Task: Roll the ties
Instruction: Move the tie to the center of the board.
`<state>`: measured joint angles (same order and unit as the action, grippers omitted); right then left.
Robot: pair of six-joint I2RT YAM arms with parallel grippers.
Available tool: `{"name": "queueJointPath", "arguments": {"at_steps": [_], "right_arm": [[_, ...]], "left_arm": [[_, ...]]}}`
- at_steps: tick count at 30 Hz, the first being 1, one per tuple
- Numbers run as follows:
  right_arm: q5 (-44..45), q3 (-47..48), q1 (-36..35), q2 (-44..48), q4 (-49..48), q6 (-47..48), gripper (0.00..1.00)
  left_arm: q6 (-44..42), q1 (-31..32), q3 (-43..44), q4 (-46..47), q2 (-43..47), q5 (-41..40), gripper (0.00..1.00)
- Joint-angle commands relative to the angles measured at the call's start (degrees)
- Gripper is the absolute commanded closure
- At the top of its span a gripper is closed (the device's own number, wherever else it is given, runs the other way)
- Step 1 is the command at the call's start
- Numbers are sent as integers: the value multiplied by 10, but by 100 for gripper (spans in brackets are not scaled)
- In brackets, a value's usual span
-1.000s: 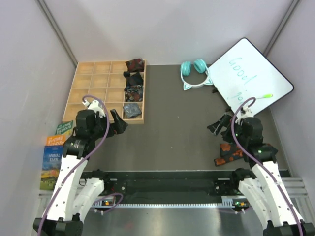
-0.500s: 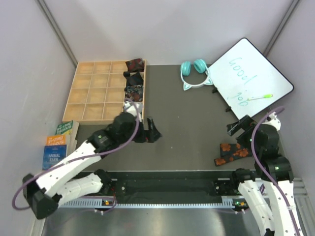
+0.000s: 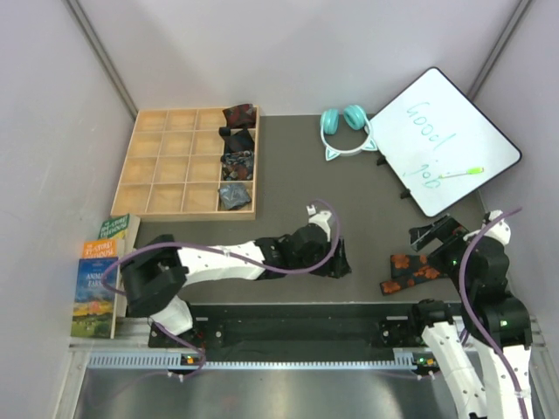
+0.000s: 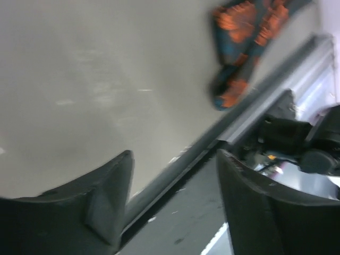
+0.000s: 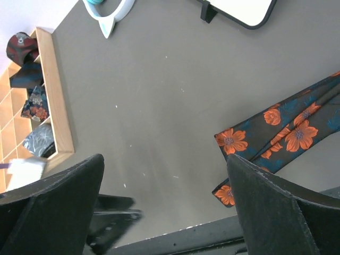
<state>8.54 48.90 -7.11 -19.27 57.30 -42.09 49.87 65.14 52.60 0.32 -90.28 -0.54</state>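
- Tie (image 3: pixel 409 271), unrolled: dark soft fabric with orange flowers, flat and limp on the tabletop (image 3: pixel 306 192) near its front edge. Its long axis slants away to the right, and its far end seems to pass under the right arm.
- Left tool (image 3: pixel 339 262): fingers parted with nothing between them, low over bare tabletop. The tie lies near, to its right.
- Right tool (image 3: pixel 434 234): spread wide and empty, just behind the tie, the nearer of the two.
- Rolled ties (image 3: pixel 236 157): small bundles in the wooden tray's (image 3: pixel 166 170) right column, close together.

left claw (image 3: pixel 342 264): swung from tray (image 3: pixel 175 215) across toward flowered tie (image 3: pixel 410 269) | right claw (image 3: pixel 433 234): drawn back rightward
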Motion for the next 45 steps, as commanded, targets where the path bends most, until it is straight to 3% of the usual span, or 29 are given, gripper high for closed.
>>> {"name": "queueJointPath", "arguments": {"at_steps": [1, 9, 14, 27, 43, 45], "right_arm": [[9, 19, -4, 16, 4, -1, 1], [-16, 9, -4, 12, 4, -5, 1], [-19, 7, -3, 14, 2, 0, 1], [-31, 0, -4, 13, -1, 4, 1], [-37, 0, -4, 13, -1, 6, 1], [-38, 0, -4, 14, 1, 6, 1]], "left_arm": [[29, 24, 29, 144, -60, 51, 35], [28, 33, 57, 214, -140, 118, 45], [29, 40, 76, 224, -183, 130, 57], [37, 52, 115, 265, -259, 158, 58], [1, 53, 189, 187, -309, 131, 62], [-3, 52, 183, 178, -303, 122, 59]]}}
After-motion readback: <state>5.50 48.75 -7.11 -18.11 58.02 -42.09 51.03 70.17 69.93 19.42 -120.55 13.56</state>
